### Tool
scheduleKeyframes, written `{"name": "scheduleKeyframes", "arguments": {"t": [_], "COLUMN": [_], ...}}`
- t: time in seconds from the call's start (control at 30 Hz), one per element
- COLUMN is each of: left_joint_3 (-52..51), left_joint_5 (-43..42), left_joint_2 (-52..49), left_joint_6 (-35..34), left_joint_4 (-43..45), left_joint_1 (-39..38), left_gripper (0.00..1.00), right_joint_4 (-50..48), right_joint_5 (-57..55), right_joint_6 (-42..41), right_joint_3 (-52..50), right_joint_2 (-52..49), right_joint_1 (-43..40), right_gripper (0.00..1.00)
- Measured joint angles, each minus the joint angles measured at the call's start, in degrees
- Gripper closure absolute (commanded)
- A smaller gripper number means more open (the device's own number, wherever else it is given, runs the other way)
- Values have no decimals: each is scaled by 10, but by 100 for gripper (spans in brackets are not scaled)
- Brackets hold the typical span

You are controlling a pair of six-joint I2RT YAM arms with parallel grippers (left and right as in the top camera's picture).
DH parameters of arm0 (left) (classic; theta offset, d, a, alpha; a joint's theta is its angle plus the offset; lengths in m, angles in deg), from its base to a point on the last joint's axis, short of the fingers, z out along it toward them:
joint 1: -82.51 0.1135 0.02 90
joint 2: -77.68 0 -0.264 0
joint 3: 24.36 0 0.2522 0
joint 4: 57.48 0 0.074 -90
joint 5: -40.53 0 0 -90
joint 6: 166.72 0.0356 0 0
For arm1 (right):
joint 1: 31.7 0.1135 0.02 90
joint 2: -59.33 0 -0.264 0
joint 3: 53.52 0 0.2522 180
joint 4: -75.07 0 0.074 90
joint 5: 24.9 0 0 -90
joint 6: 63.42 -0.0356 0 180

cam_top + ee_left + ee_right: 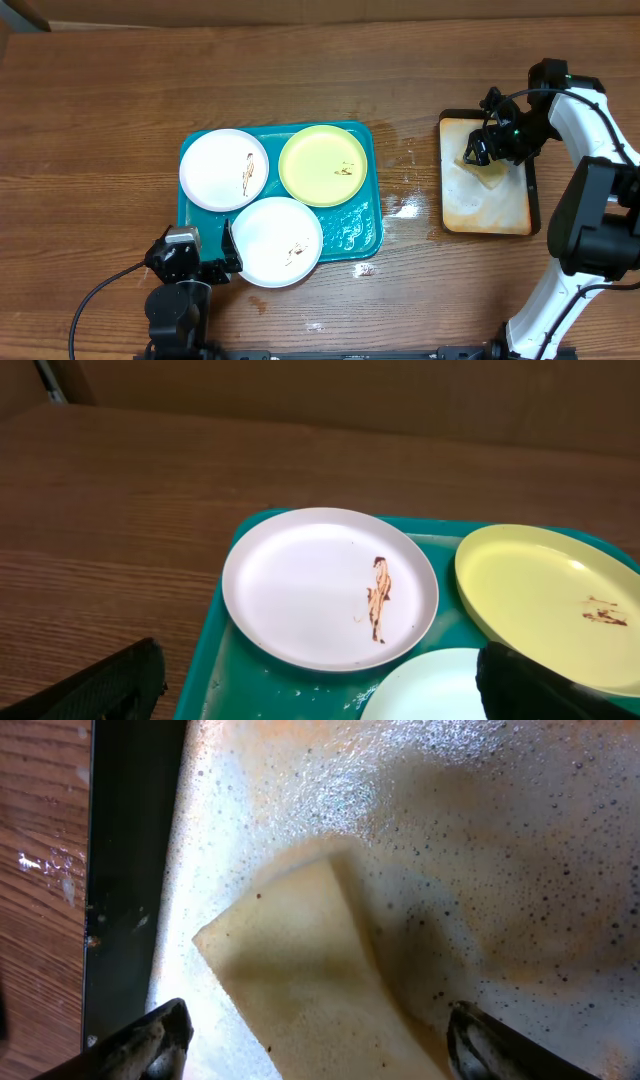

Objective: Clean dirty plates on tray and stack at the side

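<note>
Three dirty plates lie on the teal tray (pixel 365 215): a white one (pixel 223 168) at back left, a pale yellow-green one (pixel 322 165) at back right, a white one (pixel 277 241) in front. Each has brown smears. My left gripper (pixel 215 262) is open at the tray's front left corner, by the front plate's left rim. The left wrist view shows the back white plate (pixel 329 586), the yellow-green plate (pixel 550 600) and the tray (pixel 290 685). My right gripper (pixel 478 150) is open over a tan sponge (pixel 300 970), its fingers either side of the sponge (pixel 487 172).
The sponge lies in a narrow black-rimmed, rust-stained tray (pixel 500 215) with foamy water, right of the teal tray. Water drops lie on the wooden table (pixel 405 205) between the two trays. Bare table lies behind and left of the teal tray.
</note>
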Motion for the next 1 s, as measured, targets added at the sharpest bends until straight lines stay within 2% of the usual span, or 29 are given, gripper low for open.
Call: {"name": "scheduleKeyframes", "arguments": {"t": [0.37,0.8,0.87,0.93,0.97,1.0], "left_joint_3": [0,0,0,0,0,0], "left_joint_5": [0,0,0,0,0,0], "left_joint_2": [0,0,0,0,0,0], "left_joint_6": [0,0,0,0,0,0], "left_joint_4": [0,0,0,0,0,0], "left_joint_1": [0,0,0,0,0,0], "left_gripper": [0,0,0,0,0,0], "right_joint_4": [-7,-26,-26,-26,-26,-26], "right_joint_5": [-19,-33,-33,-33,-33,-34], "right_joint_6": [-4,-5,-5,-5,-6,-6], "right_joint_3": [0,-11,-12,-12,-12,-12], "right_joint_2": [0,0,0,0,0,0], "right_joint_1": [-1,-1,-1,-1,-1,-1], "right_gripper": [16,18,21,30,41,48]}}
